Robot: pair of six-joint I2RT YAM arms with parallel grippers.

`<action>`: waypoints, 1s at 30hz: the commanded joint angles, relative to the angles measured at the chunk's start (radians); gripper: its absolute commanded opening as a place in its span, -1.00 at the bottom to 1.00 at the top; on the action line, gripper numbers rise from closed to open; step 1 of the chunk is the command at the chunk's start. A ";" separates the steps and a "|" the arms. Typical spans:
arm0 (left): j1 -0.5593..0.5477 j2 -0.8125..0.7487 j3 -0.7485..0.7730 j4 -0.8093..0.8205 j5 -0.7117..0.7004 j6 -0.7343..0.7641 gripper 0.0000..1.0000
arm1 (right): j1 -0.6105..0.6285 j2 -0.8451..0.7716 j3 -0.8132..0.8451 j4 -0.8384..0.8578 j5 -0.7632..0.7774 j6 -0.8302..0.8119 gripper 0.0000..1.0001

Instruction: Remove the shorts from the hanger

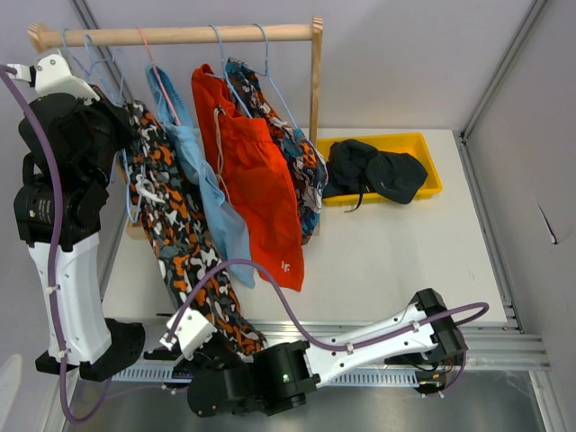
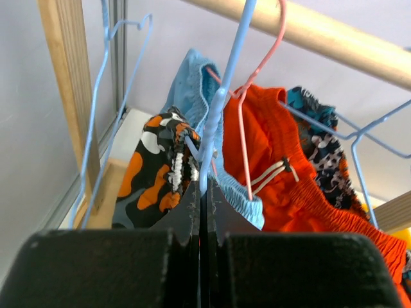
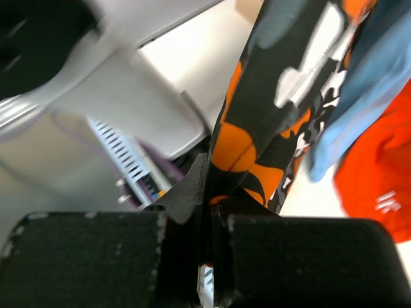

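Left end effector (image 2: 203, 196) is clenched on the wire of the blue hanger (image 2: 221, 83), just below its neck, up at the far left under the wooden rod (image 1: 180, 34). Right end effector (image 3: 212, 192) is clenched on the bottom hem of the camouflage shorts (image 1: 171, 225), low at the near left edge of the counter (image 1: 396, 261). That pair hangs long, waistband far and hem near. It seems to sit on the hanger I'm holding, but I'm not certain.

Dark shorts (image 1: 373, 171) lie in the yellow bin (image 1: 432, 166) at far right, so one pair looks done. Light blue shorts (image 1: 211, 198), red-orange shorts (image 1: 256, 180) and patterned shorts (image 1: 306, 180) hang to the right of the camo pair, overlapping each other.

Step in hand, as I judge it: strip the camo pair.
- **Left:** I'd brace the hanger steady, with no twisting.
- **Right:** I'd pull down and toward the near edge, along the line of the fabric. Go slowly so the waistband slides off the wire rather than dragging the hanger off the rod.
- **Watch:** the light blue pair touches the camo and may come along.
- **Grip:** I can't tell how deep the right's pinch is. If it's only the hem edge, it may slip.
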 commanded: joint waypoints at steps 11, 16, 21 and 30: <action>-0.001 -0.163 -0.186 -0.023 0.147 -0.135 -1.00 | -0.278 0.028 0.193 0.113 -0.151 -0.167 -1.00; -0.001 -0.289 -0.353 -0.111 0.282 -0.210 -1.00 | -0.486 0.181 0.531 -0.039 -0.310 -0.210 -1.00; -0.001 -0.364 -0.338 -0.183 0.355 -0.258 -1.00 | -0.496 0.055 0.277 0.011 -0.305 -0.146 -1.00; -0.001 -0.329 -0.129 -0.194 0.359 -0.307 -1.00 | -0.287 -0.440 -0.416 0.068 -0.017 0.053 -1.00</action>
